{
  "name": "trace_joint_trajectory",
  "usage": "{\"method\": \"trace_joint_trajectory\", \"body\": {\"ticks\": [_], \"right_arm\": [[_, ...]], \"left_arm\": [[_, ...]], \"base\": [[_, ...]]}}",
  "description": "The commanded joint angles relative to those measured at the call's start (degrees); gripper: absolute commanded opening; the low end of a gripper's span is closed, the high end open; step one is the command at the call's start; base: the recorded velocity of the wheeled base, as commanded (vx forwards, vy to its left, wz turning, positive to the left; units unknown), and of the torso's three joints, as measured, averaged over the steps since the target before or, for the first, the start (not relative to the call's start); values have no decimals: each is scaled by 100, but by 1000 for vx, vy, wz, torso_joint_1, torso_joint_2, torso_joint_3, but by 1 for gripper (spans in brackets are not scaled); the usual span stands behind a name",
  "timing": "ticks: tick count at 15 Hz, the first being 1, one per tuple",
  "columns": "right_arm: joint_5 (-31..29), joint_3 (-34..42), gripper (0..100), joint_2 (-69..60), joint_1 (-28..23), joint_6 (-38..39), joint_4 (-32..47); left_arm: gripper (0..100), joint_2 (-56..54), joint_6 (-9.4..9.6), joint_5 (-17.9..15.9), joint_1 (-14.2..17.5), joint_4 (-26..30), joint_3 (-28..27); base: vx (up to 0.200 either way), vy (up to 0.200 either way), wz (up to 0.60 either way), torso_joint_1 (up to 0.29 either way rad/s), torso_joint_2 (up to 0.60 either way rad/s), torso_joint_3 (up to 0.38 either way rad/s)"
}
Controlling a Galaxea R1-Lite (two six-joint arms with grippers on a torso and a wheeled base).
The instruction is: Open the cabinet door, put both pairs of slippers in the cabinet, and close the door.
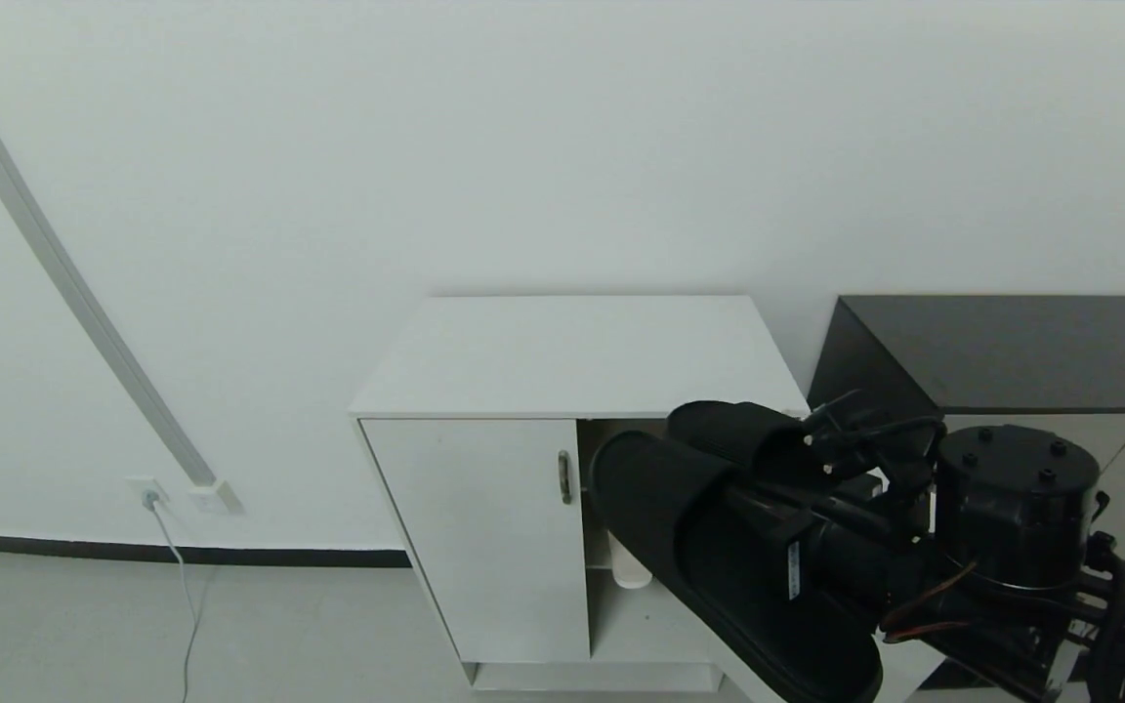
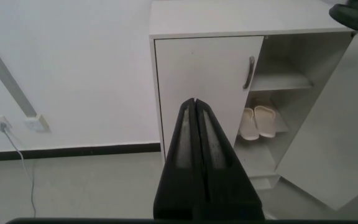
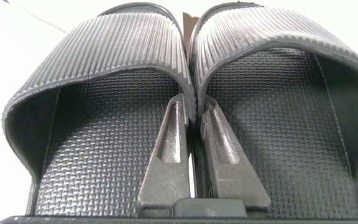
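Note:
The white cabinet [image 1: 562, 361] stands against the wall, its left door [image 1: 479, 532] closed and its right side open. A pair of white slippers [image 2: 258, 121] lies on a lower shelf inside, with one toe [image 1: 629, 571] visible from the head view. My right gripper [image 3: 193, 118] is shut on a pair of black slippers [image 1: 709, 527], pinching their inner edges together in front of the open compartment. The left gripper [image 2: 195, 109] is shut and holds nothing. It points toward the closed door from some distance.
The open right door [image 2: 334, 143] swings out toward me. A dark-topped cabinet [image 1: 1012, 351] stands right of the white one. A wall socket with a hanging cable [image 1: 147, 493] and a slanted wall conduit [image 1: 55, 264] are at the left, above bare floor.

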Motion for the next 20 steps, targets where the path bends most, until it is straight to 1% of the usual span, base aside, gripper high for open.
{"method": "trace_joint_trajectory", "body": {"ticks": [1,9,20], "right_arm": [[0,5,0,-2,9,-1,-3],[44,5,0,24,35,-1,-3],[53,31,0,33,44,-1,-3]], "left_arm": [[0,4,4,0,6,2,0],[0,4,4,0,6,2,0],[0,4,4,0,6,2,0]], "base": [[0,0,0,-159,344,193],[0,0,0,-176,396,225],[0,0,0,-211,532,318]]}}
